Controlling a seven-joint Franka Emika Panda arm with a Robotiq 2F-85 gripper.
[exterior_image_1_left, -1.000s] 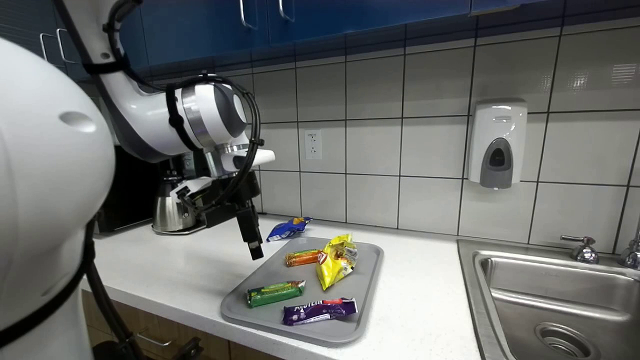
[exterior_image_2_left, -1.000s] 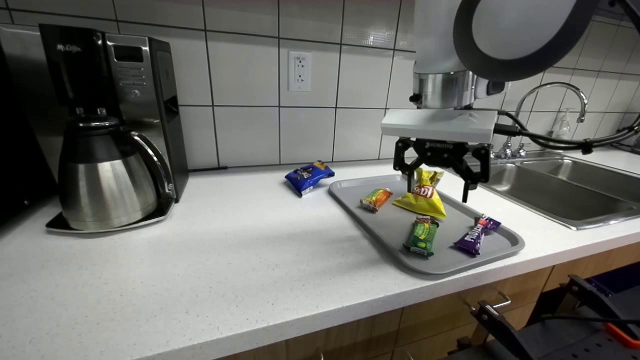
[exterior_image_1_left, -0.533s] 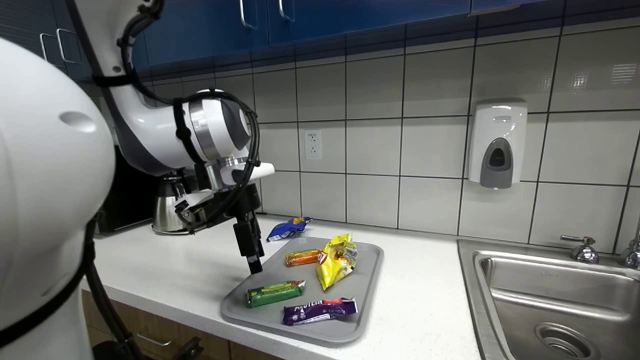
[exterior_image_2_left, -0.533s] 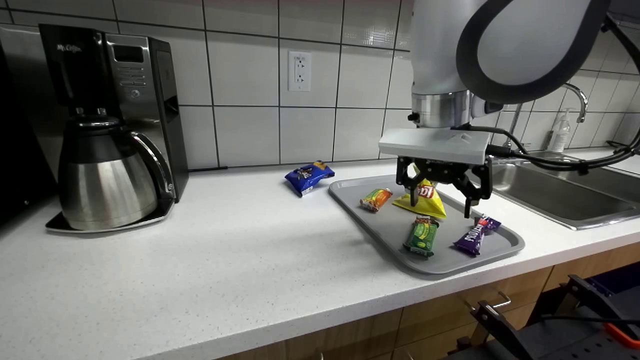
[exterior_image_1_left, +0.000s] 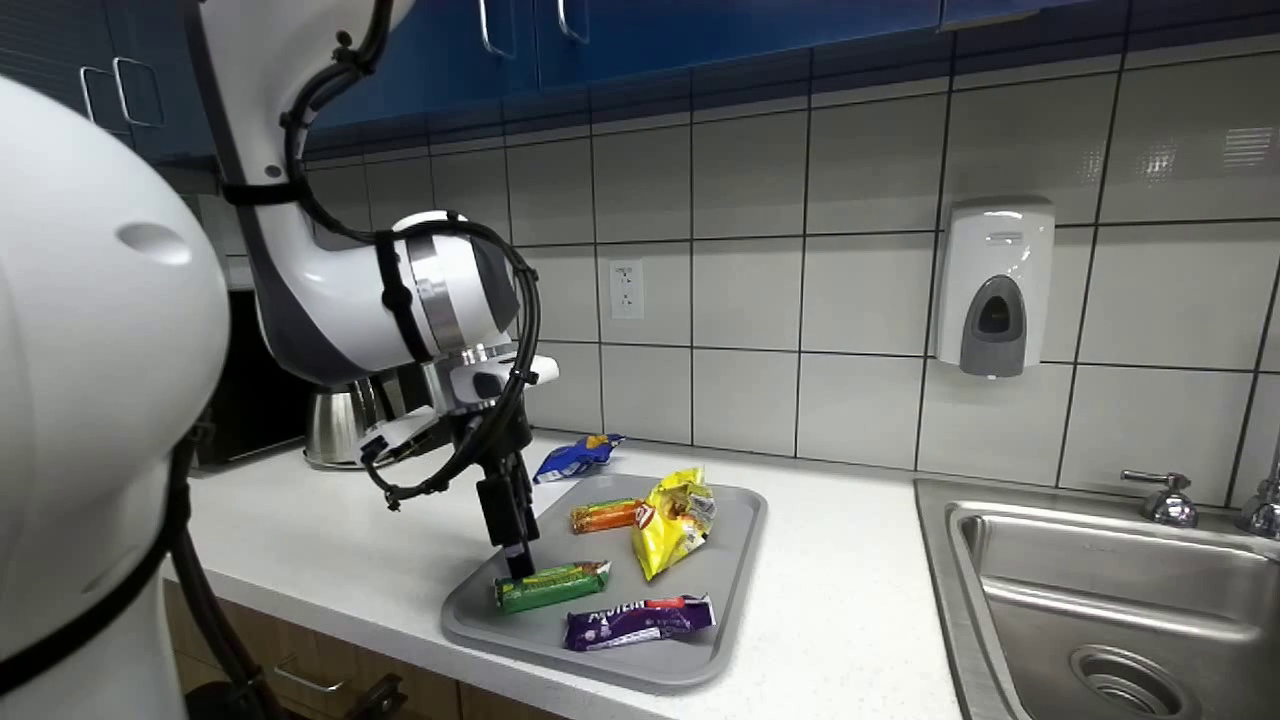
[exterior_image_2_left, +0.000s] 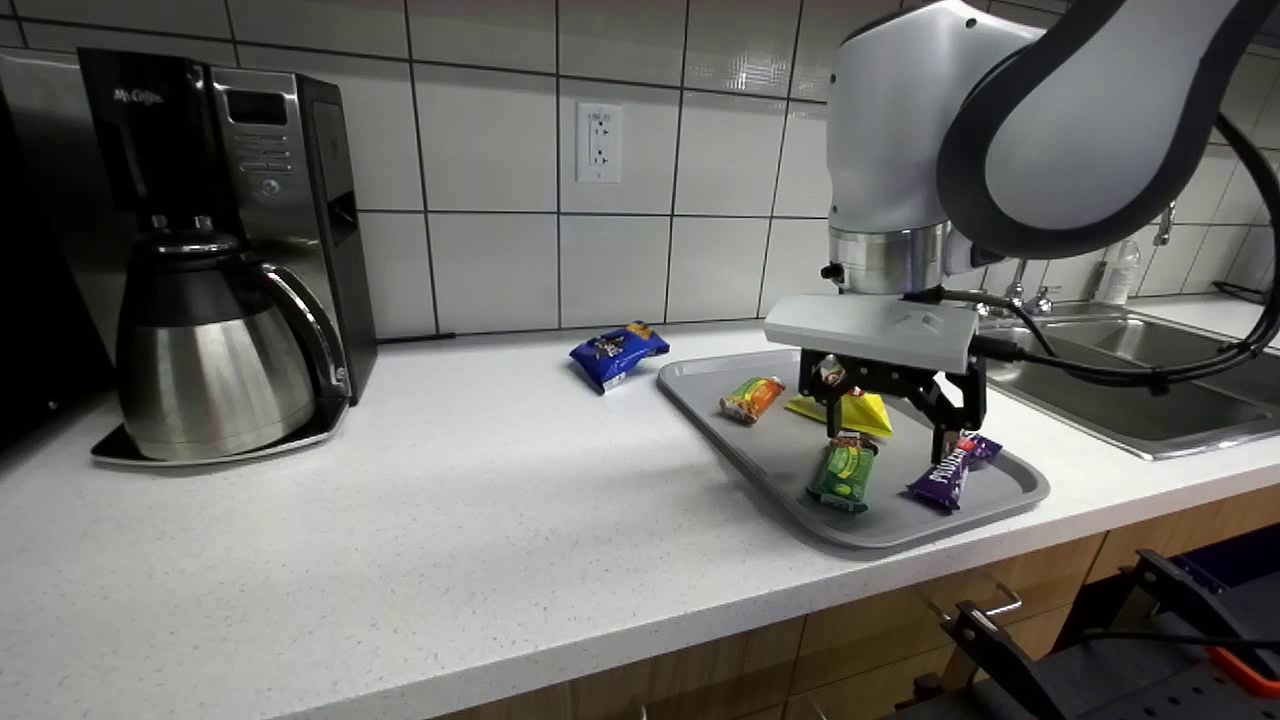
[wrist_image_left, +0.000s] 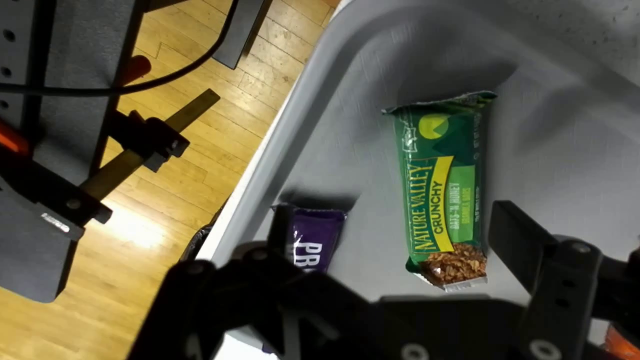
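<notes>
Glare whitens the wood floor (wrist_image_left: 132, 225) in the wrist view, where the tool (wrist_image_left: 390, 219) looks dark and soft; shadows pool beside the Nature Valley granola bar (wrist_image_left: 442, 195); wall tiles (exterior_image_1_left: 1190, 165) catch reflections in both exterior views

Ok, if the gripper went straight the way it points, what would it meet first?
Probably the green bar, which looks close under one side of the open gripper; the other side looks lined up with the purple bar. Depth is hard to judge, so that could come first.
</notes>
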